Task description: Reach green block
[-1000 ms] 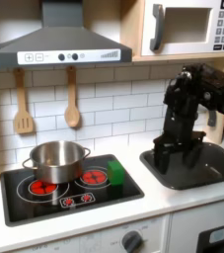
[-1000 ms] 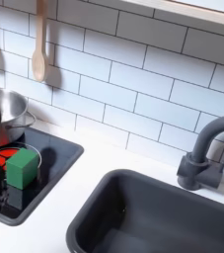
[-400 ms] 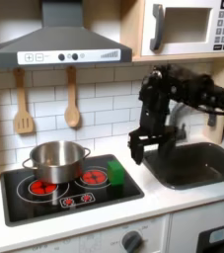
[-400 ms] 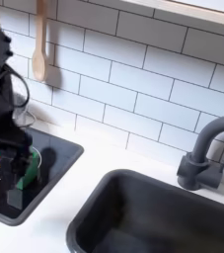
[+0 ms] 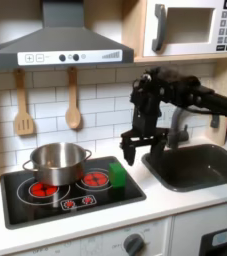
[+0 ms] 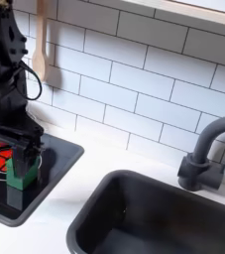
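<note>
Hand (image 5: pixel 135 150) hovers released, fingers spread, above and to the right of the green block (image 5: pixel 117 174), which sits on the stove's (image 5: pixel 45 205) right burner beside the steel pot (image 5: pixel 56 162); in the second exterior view, a finger overlaps the block.

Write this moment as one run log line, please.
phase: reaching | gripper: open, right of green block | block: on stovetop, beside pot

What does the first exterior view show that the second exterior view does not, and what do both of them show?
First exterior view alone: the range hood, the microwave, the spatula and the stove knob.

Second exterior view alone: the faucet seen clearly, close up.

Shared by both exterior views: the pincer near the green block, the cooktop, the sink, the wooden spoon and the tiled wall.
</note>
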Available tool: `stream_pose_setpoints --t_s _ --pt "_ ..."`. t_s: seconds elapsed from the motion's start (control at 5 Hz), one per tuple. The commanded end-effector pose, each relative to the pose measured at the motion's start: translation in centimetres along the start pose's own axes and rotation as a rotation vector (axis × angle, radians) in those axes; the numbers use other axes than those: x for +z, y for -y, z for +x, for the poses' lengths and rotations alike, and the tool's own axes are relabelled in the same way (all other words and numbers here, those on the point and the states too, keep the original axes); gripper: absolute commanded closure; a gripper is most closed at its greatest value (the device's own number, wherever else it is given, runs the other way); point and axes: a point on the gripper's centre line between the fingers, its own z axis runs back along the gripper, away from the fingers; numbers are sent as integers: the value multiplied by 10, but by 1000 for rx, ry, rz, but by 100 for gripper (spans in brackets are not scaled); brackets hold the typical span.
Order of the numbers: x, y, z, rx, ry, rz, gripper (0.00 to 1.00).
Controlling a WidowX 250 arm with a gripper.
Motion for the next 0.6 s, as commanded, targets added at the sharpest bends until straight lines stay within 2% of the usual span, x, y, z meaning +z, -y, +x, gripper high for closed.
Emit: stream_pose_setpoints --t_s 0.0,0.4 --pt "-7 -8 20 -6 8 4 0" --pt "-20 -12 35 -21 2 6 0"
